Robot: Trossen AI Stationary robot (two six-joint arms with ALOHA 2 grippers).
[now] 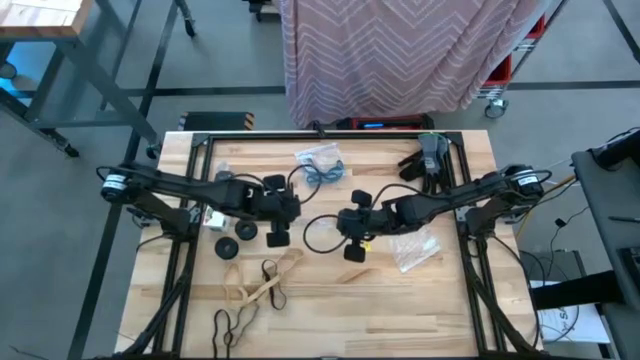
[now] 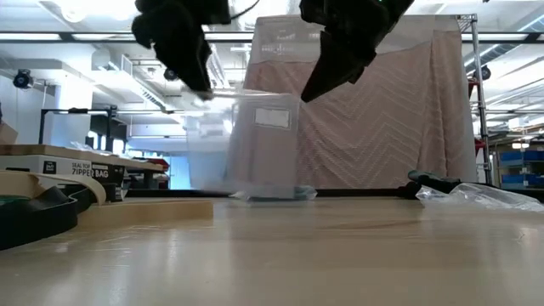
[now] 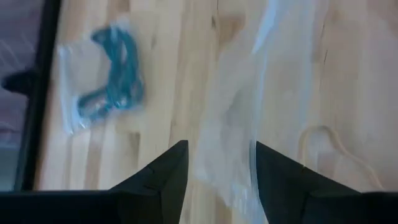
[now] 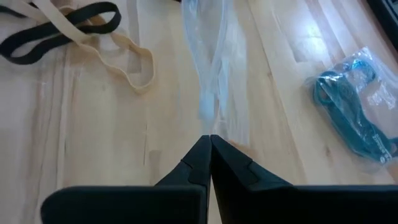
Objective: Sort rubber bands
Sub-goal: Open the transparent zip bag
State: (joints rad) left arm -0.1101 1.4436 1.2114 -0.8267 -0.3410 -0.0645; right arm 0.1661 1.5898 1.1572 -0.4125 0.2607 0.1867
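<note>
We find the rubber bands in two places on the desk [image 1: 400,290]. The tan rubber bands [image 1: 265,285] lie loose near the front edge, tangled with a black rubber band [image 1: 232,322] beside them; the right wrist view shows tan and black loops overlapping. The blue rubber bands [image 1: 322,170] sit inside a clear bag near the far edge.

Between the two arms, above mid-desk, hangs an empty clear plastic bag [image 2: 255,144]. The right gripper [image 4: 210,146] has its fingers pressed fully together, pinching one edge of that bag. The left gripper [image 3: 217,162] has its fingers partly apart with the bag's film between them; we cannot tell whether they grip it.

Another crumpled clear bag [image 1: 412,248] lies on the desk by the right arm, and dark gloves [image 1: 430,155] rest at the far right corner.
</note>
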